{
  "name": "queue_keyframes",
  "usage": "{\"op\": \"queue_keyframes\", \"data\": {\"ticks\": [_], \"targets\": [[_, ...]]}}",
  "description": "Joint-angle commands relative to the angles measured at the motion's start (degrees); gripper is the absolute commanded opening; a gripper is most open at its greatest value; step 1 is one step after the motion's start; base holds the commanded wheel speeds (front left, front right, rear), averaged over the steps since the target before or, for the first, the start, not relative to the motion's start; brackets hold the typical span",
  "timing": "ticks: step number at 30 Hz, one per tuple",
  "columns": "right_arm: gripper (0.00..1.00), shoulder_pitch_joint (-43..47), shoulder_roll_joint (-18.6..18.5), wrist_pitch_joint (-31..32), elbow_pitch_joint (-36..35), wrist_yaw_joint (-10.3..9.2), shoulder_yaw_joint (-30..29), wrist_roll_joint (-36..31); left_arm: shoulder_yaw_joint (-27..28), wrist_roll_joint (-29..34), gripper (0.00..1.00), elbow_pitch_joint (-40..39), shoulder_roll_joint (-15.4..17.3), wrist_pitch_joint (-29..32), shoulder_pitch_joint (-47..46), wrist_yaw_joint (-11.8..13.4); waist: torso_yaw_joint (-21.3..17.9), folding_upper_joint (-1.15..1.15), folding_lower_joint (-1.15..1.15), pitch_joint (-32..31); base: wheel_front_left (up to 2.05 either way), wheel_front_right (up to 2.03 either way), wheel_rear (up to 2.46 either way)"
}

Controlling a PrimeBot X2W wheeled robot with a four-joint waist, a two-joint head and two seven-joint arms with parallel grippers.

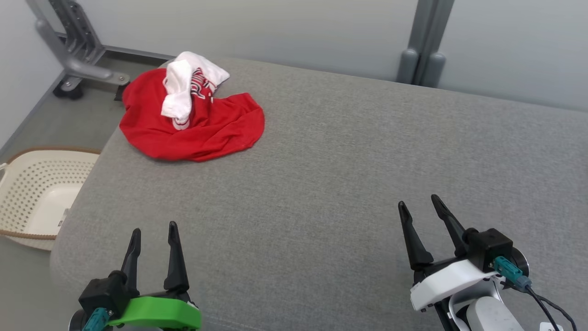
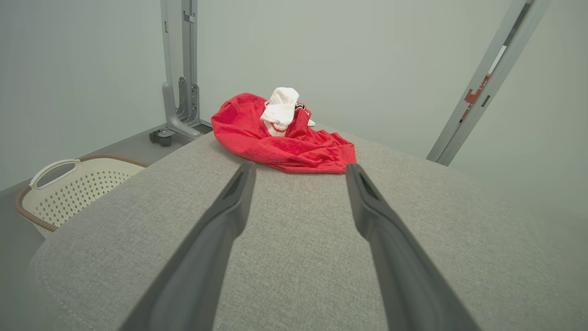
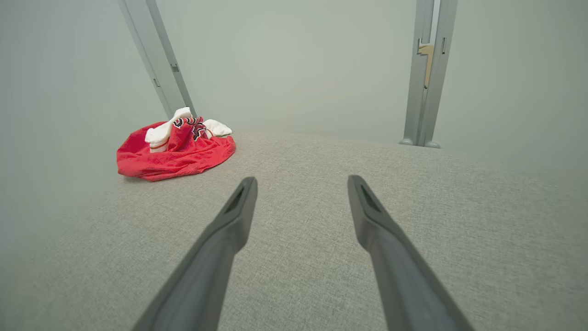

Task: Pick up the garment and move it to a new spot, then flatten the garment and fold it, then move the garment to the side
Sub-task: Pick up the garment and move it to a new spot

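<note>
**Soft Shirt Is Waiting**

The left claw [image 1: 154, 227] and the right claw [image 1: 418, 200] are both resting wide open, holding nothing. The red and white garment [image 1: 193, 124] is lying in a heap well ahead of the left claw. It is looking soft, light and floppy, so pinching a raised fold is probably the best way to grab it.
</note>
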Motion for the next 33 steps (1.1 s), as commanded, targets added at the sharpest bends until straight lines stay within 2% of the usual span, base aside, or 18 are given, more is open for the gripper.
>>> {"op": "queue_keyframes", "data": {"ticks": [1,6,12,19,24,28,33], "targets": [[1.0,0.1,-0.1,-0.1,0.1,-0.08,0.2,0.4,0.1,-0.1,1.0,-0.3,0.1,0.0,0.9,0.2,5.9,0.0,0.0,-0.2,0.0,0.0,0.0],[1.0,-0.4,-0.1,-0.1,0.4,-0.08,1.1,0.5,0.7,-0.3,1.0,-0.8,0.1,0.0,1.5,0.1,7.4,0.0,0.0,-0.1,0.0,0.0,0.0],[1.0,-1.1,-0.1,-0.1,0.7,-0.08,2.5,0.9,0.7,-0.4,1.0,-1.3,0.1,0.0,1.9,0.3,7.5,0.0,0.0,0.3,0.0,0.0,0.0],[1.0,-2.0,-0.2,0.5,-0.4,-0.08,2.6,-0.5,1.1,-0.4,1.0,-2.7,0.1,0.0,0.0,0.4,5.6,0.0,0.0,3.2,0.0,0.0,0.0],[1.0,-3.7,-0.2,1.5,-2.2,-0.08,1.3,-2.4,3.8,0.6,1.0,-4.2,0.8,0.0,-5.0,-0.6,2.9,0.0,0.0,7.4,0.0,0.0,0.0],[1.0,-5.1,-0.2,2.4,-4.1,-0.08,0.3,-4.0,6.8,0.2,1.0,-3.8,3.9,0.1,-12.7,-2.0,0.1,0.0,0.0,10.8,0.0,0.0,0.0],[1.0,-6.6,-0.2,4.2,-7.0,-0.08,-1.1,-6.4,8.5,2.4,1.0,-2.6,12.0,3.7,-26.6,-3.3,-3.5,0.0,0.0,15.9,0.0,0.0,0.0]]}}
